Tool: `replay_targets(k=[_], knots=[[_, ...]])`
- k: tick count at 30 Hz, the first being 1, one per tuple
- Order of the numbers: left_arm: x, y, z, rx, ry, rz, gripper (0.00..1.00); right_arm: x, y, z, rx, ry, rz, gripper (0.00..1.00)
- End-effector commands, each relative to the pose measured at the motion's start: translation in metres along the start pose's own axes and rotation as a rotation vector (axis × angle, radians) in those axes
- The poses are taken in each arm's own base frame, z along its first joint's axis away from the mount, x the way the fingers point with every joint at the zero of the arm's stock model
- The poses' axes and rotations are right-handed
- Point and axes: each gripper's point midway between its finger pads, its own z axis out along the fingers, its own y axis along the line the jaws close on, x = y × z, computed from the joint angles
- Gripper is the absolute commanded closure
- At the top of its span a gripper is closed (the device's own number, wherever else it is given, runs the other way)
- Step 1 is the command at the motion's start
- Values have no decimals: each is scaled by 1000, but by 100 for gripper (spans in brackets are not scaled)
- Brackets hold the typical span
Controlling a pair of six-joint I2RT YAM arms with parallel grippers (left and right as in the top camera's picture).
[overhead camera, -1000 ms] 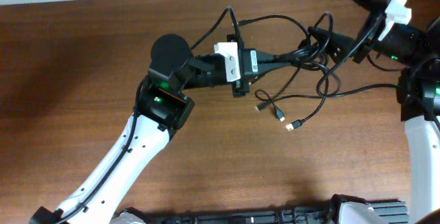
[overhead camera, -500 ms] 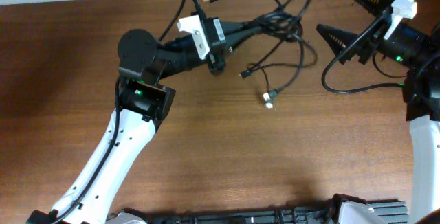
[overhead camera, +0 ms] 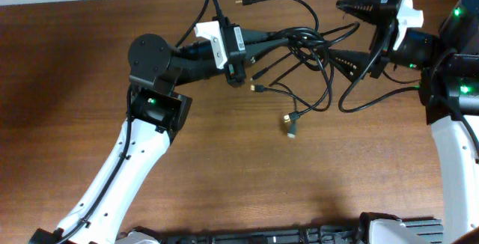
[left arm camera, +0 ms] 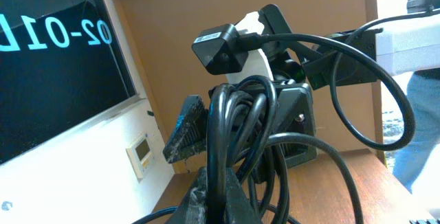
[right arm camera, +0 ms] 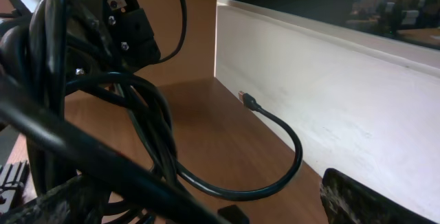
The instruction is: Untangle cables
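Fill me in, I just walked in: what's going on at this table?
The left gripper is shut on a thick bunch of black cables. The right gripper is open at the other side of the tangle, strands running between its fingers. Loose plug ends dangle above the table.

Setting: an indoor robotics lab or test room.

Evidence:
- White left arm (overhead camera: 127, 169) and right arm (overhead camera: 458, 154) stationed at a bare wood-grain worktop (overhead camera: 247, 191).
- Plain brown partition board (left arm camera: 206, 11) behind.
- White wall (left arm camera: 82, 176) carries a small control panel (left arm camera: 141, 153).
- Dark glass pane (left arm camera: 48, 86) bears large pale lettering.
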Motion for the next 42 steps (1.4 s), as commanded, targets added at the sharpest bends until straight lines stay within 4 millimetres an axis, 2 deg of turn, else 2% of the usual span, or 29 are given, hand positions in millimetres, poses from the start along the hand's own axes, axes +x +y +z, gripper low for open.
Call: replay_targets(k=[1,4,8,11,12,13,15,17,20,22,24,25,28,34,39,42], knots=[[-18,7,-1,-62,-29,23,100,-4,8,1,-39,-11,-14,4],[-18,7,-1,-65,-31,24,100,-4,9,1,-45,-11,-7,4],[-17,-18,11,38,-35,5,100,-11,14,9,-62,-26,-65,4],[-4,-29,21,72,-6,-55,100,-19,10,12,-35,-41,-132,4],[0,-33,23,85,6,-77,100,-20,-7,12,61,-30,-114,4],[1,-42,24,133,6,-82,100,-18,-34,8,218,-6,-90,3],[0,-50,24,176,4,-83,100,-13,-64,-2,394,26,-85,3],[0,-54,23,200,6,-87,100,-7,-103,-24,656,75,-77,4],[1,-58,18,240,8,-85,100,-1,-137,-61,947,129,-67,3],[7,-51,9,236,34,-108,100,2,-153,-89,1130,163,-59,2],[21,-36,-2,187,83,-168,100,4,-162,-113,1280,192,-54,1],[31,-23,-13,144,120,-214,100,6,-165,-131,1382,211,-49,1],[52,9,-46,29,191,-308,100,7,-168,-157,1534,240,-42,1],[68,49,-99,-139,248,-382,100,9,-169,-188,1660,264,-32,1],[72,71,-133,-240,264,-395,100,12,-173,-227,1753,279,-18,1],[71,84,-154,-301,269,-390,100,15,-173,-245,1793,290,-10,1]])
